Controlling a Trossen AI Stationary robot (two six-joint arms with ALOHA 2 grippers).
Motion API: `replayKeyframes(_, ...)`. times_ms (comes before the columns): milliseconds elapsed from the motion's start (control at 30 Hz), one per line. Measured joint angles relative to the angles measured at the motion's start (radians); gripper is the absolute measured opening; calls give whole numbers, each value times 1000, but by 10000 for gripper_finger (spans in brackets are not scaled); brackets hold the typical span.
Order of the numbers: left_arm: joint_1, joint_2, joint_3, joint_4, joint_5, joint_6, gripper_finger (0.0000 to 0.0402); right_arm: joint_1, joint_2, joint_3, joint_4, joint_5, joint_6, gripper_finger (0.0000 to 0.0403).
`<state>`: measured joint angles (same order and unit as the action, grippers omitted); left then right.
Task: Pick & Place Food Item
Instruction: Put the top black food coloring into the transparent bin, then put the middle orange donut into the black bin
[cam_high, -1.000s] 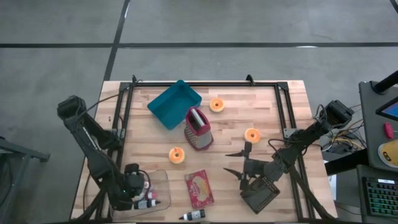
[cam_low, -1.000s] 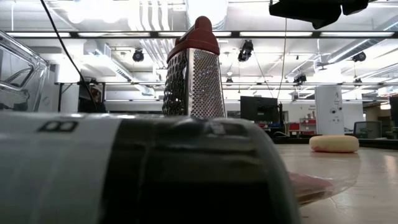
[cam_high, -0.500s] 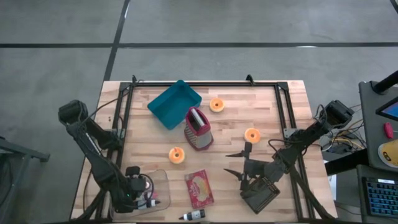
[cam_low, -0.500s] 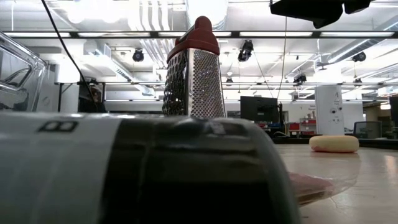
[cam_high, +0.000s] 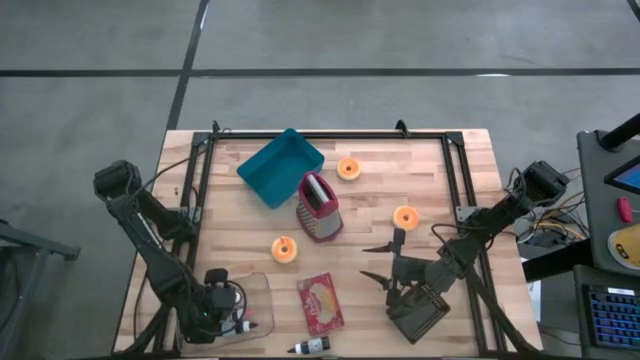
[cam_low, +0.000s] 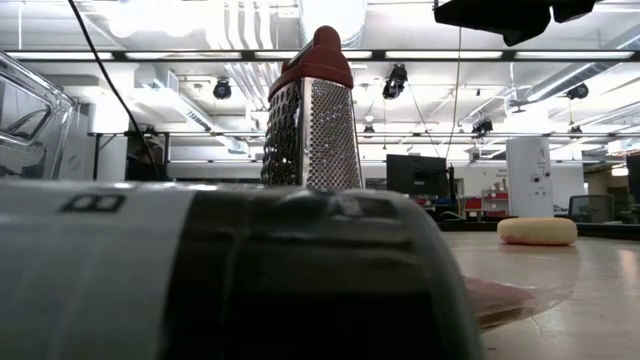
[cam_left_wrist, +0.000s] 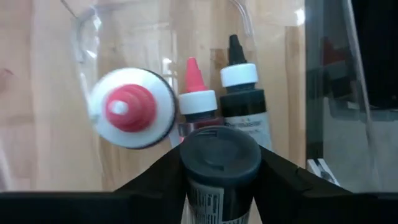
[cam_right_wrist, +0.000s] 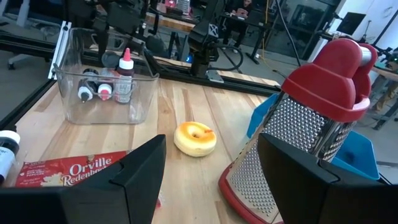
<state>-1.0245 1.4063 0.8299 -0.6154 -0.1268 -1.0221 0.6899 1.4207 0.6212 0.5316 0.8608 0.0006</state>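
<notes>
Bottle (cam_left_wrist: 219, 167) sits between left gripper (cam_left_wrist: 217, 186) jaws, inside bin (cam_left_wrist: 87, 37).

In the low view, most of the table is blocked by a bottle (cam_low: 230, 275) lying close to the lens, blurred beyond reading. The grater (cam_low: 313, 110) is hidden below its middle, and only a dark underside of one arm (cam_low: 510, 15) is caught at the top edge. In the left wrist view, the dark-capped bottle (cam_left_wrist: 219, 165) is cut off at the bottom edge. From above, the bottles in the clear bin (cam_high: 255, 295) are partly covered by the left gripper (cam_high: 215, 308).
</notes>
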Motion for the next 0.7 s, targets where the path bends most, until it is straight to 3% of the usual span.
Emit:
replayKeyframes(500, 0, -4, 0, -6, -19, -7, 232, 0, 0, 0, 0, 0, 0, 249)
replayKeyframes(700, 0, -32, 0, -6, -20, 6, 240, 0, 0, 0, 0, -2, 0, 249)
